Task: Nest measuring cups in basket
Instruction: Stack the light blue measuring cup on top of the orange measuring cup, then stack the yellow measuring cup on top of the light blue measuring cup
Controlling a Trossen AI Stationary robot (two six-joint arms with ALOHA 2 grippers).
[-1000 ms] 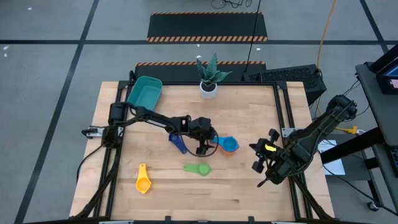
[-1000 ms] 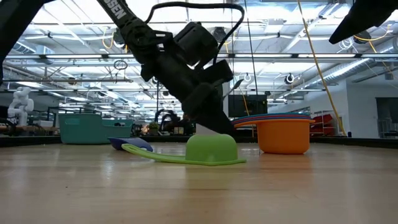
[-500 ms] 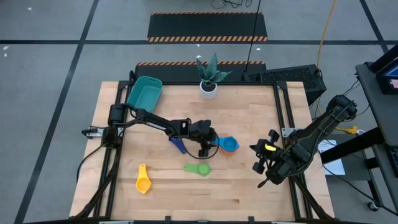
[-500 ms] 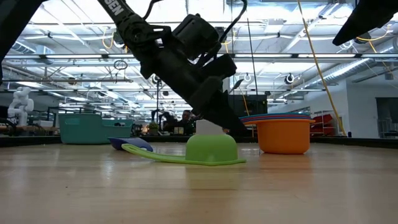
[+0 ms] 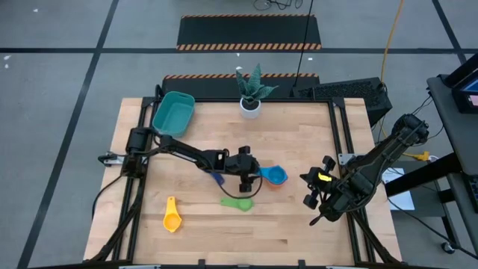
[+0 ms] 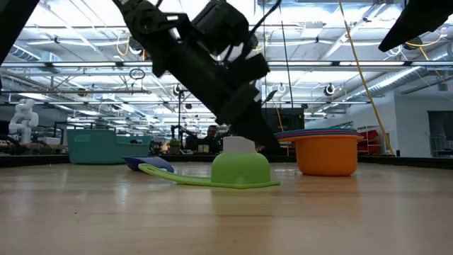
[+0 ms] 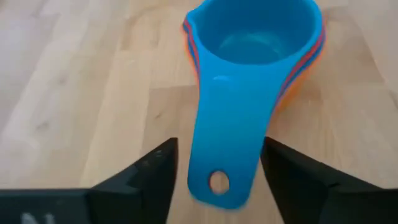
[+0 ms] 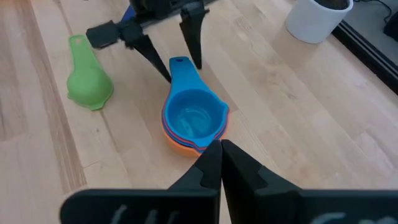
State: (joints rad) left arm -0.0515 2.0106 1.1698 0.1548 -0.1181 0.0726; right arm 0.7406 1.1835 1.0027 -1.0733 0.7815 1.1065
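Basket (image 5: 173,112) sits at table's far-left corner, holds no cups yet. Yellow cup (image 5: 172,217) near front-left, dark blue cup (image 5: 217,178) partly hidden under L arm. L gripper (image 5: 249,184) has barely moved at the stack's handle end vs 1 s ago; fingers now straddle the blue handle (image 7: 227,155), apart, nothing gripped, so looks like a grab on the nested stack (image 5: 275,175) is next. Green cup (image 5: 239,202) just below it. R gripper (image 5: 312,200) parked right, closed, empty. Can't count stack layers.
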